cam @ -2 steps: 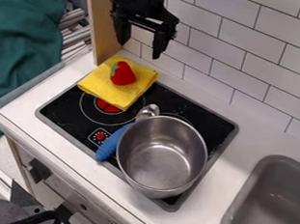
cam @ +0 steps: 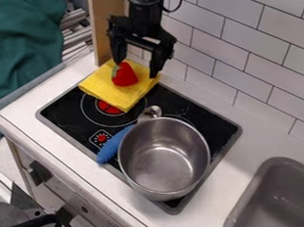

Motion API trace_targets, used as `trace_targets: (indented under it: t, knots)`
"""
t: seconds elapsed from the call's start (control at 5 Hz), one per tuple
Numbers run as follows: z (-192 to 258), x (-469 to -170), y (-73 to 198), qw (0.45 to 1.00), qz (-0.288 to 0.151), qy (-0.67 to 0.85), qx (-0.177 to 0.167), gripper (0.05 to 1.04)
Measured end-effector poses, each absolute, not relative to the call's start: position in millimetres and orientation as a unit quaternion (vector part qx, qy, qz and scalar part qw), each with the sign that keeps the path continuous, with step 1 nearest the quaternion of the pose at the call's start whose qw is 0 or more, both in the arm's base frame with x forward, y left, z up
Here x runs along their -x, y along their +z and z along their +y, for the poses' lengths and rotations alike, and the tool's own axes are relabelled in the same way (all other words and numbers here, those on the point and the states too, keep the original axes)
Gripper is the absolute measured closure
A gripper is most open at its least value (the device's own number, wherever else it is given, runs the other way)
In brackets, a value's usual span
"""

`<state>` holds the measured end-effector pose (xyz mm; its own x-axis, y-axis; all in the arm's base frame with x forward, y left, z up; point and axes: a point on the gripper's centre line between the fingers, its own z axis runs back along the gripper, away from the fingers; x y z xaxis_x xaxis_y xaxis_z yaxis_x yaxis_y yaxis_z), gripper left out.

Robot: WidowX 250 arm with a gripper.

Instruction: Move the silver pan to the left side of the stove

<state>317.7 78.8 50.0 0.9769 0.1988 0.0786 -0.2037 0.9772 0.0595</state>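
Note:
The black gripper [cam: 135, 69] hangs at the upper left over the back of the yellow cloth, its two fingers spread apart on either side of the red strawberry toy's top. Whether it touches the toy or cloth I cannot tell. The silver pan [cam: 164, 158] sits upright on the right part of the black stove [cam: 69, 114], well below and to the right of the gripper. Its bottom end reaches the stove's front right edge.
A yellow cloth [cam: 131, 99] lies over the stove's back left corner with a red strawberry toy [cam: 125, 75] on it. A blue-handled utensil [cam: 113, 144] lies against the pan's left side. Grey sink [cam: 239, 215] at right, wooden panel [cam: 107, 21] behind left, tiled wall behind.
The gripper has come down toward the yellow cloth and the strawberry toy, with its fingers still apart. Pan, cloth and toy have stayed put.

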Motion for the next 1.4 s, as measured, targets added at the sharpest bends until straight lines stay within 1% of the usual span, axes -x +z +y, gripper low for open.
trace_targets:
  t: [0.2, 0.4, 0.6, 0.8, 1.0, 1.2, 1.4]
  knots:
    - [63, -308, 58, 0.993, -0.040, 0.107, -0.027, 0.075]
    - [32, -287, 66, 0.995, -0.042, 0.094, -0.008, 0.075]
    - [3, -270, 64, 0.996, -0.019, 0.085, -0.001, 0.075]
    - [-25, -253, 54, 0.997, -0.009, 0.073, 0.018, 0.075]
    - [-42, -247, 42, 0.997, -0.026, 0.072, 0.013, 0.075]
    - [-60, -241, 24, 0.996, -0.028, 0.079, 0.025, 0.075]
    - [-71, -237, 9, 0.996, -0.016, 0.090, 0.025, 0.075]
